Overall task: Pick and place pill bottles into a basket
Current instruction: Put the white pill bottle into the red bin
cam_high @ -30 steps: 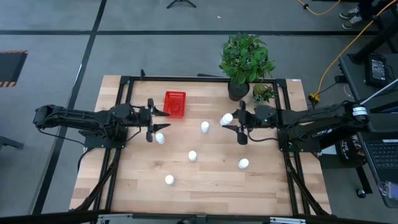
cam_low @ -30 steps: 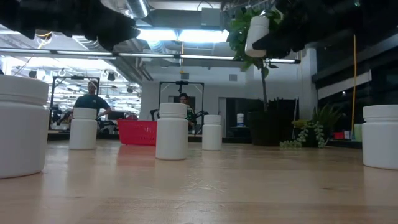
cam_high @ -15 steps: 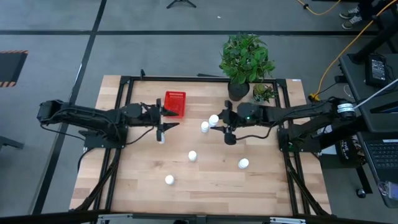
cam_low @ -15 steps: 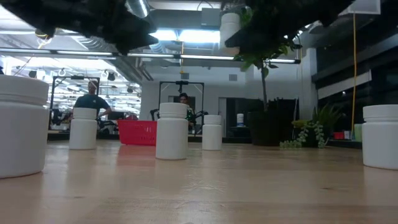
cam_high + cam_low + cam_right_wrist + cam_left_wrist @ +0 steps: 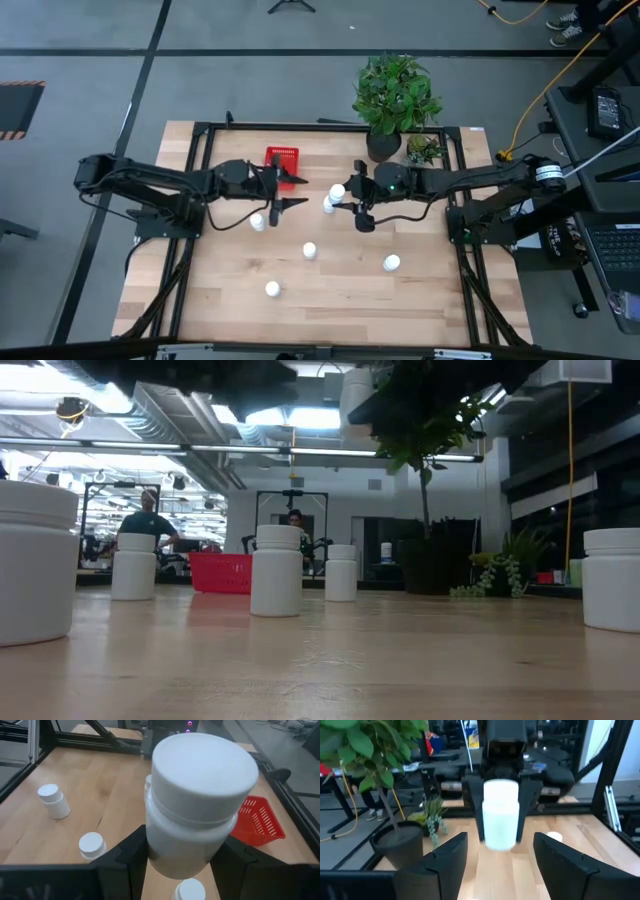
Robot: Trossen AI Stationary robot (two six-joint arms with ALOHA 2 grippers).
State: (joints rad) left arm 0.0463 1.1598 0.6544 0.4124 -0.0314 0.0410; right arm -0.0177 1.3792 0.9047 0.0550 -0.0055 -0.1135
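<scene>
Where bottles stand, wooden table (image 5: 340,290).

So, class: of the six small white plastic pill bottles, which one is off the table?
The small white plastic pill bottle clamped in the right gripper, held in the air near the red basket; the other five stand on the wooden table.

Five small white cylindrical capped plastic pill bottles stand upright and apart on the wooden table (image 5: 257,221) (image 5: 327,204) (image 5: 309,250) (image 5: 391,263) (image 5: 271,289), a sixth (image 5: 192,802) is raised above it, and the small bright red rectangular slotted plastic basket (image 5: 282,166) sits near the far edge.
</scene>
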